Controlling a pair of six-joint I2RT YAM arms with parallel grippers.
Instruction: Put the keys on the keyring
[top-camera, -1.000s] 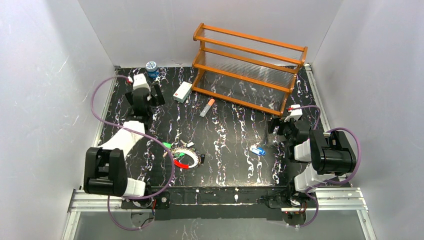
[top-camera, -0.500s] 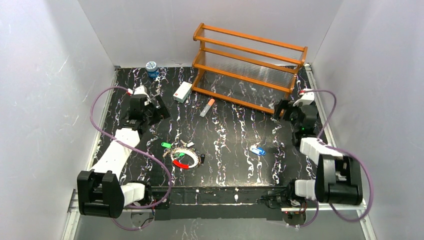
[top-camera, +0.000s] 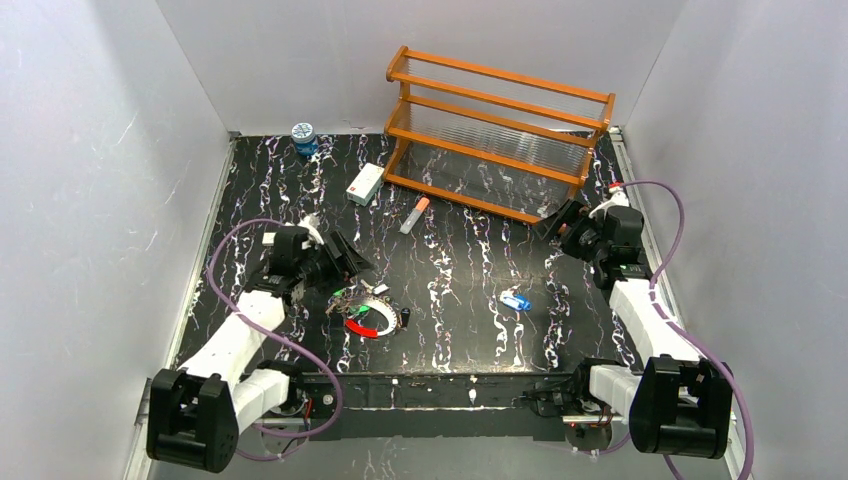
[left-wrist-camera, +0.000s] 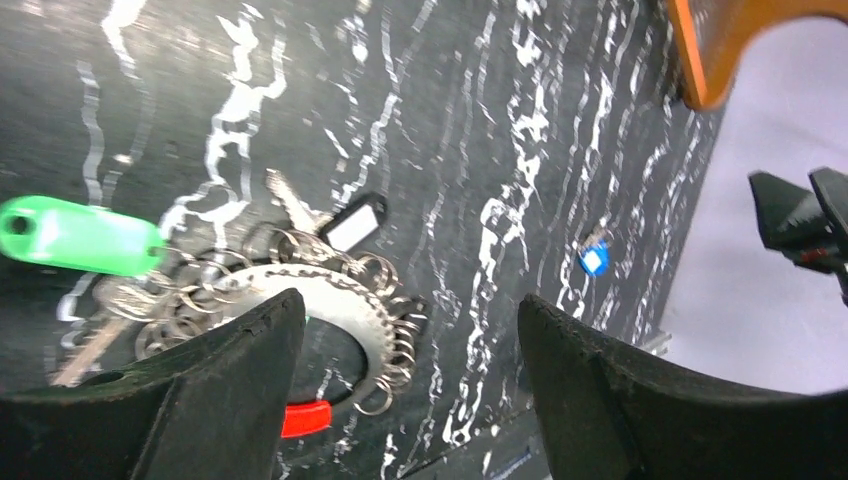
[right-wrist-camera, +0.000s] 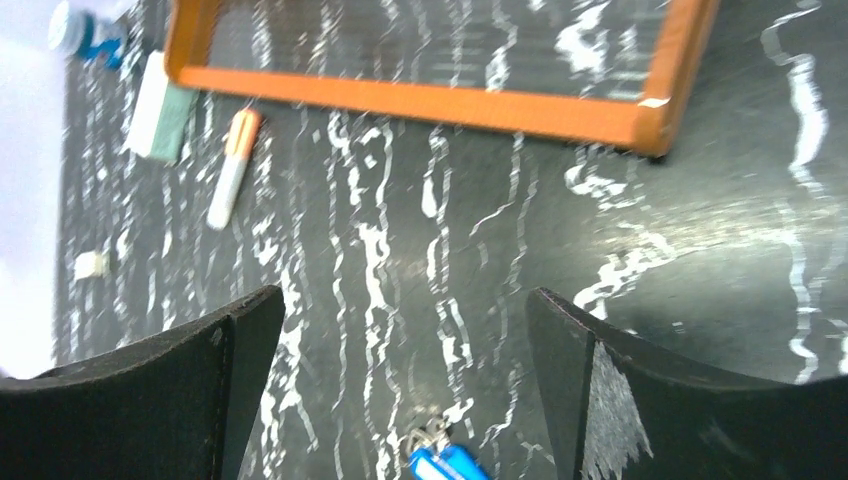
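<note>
**On the black table: both grippers apart, nothing held**

Nearest the arm bases, front-left of centre, the keyring (top-camera: 372, 318) lies flat on the table (top-camera: 450, 340), red section toward the near edge. In the left wrist view its silvery arc (left-wrist-camera: 345, 290) carries a crowd of small split rings, w/ a green key (left-wrist-camera: 75, 237) and a white-labelled tag (left-wrist-camera: 355, 222) bunched against it. Can't tell which are threaded on and which just touch.

Left gripper (top-camera: 345, 262) hangs just above and behind that bunch, tilted down at it. Its jaws stand apart w/ the ring between them in its own view (left-wrist-camera: 405, 320), gripping nothing. Prob. lined up to pin or lift the ring so a key can be fed on.

Mid-table to the right, well apart from the ring, the blue key (top-camera: 516, 300) lies alone; likely the one left to bring over.

Further back on the right, the right gripper (top-camera: 560, 222) is up off the table, jaws wide and empty, camera angled so the blue key sits at the bottom of its view (right-wrist-camera: 447, 466). Looks like approach for a pick.

Far end: orange-and-white tube (top-camera: 414, 215), white box (top-camera: 365, 184), blue-capped jar (top-camera: 304, 138), orange rack (top-camera: 497, 135). None seem part of the job.
</note>
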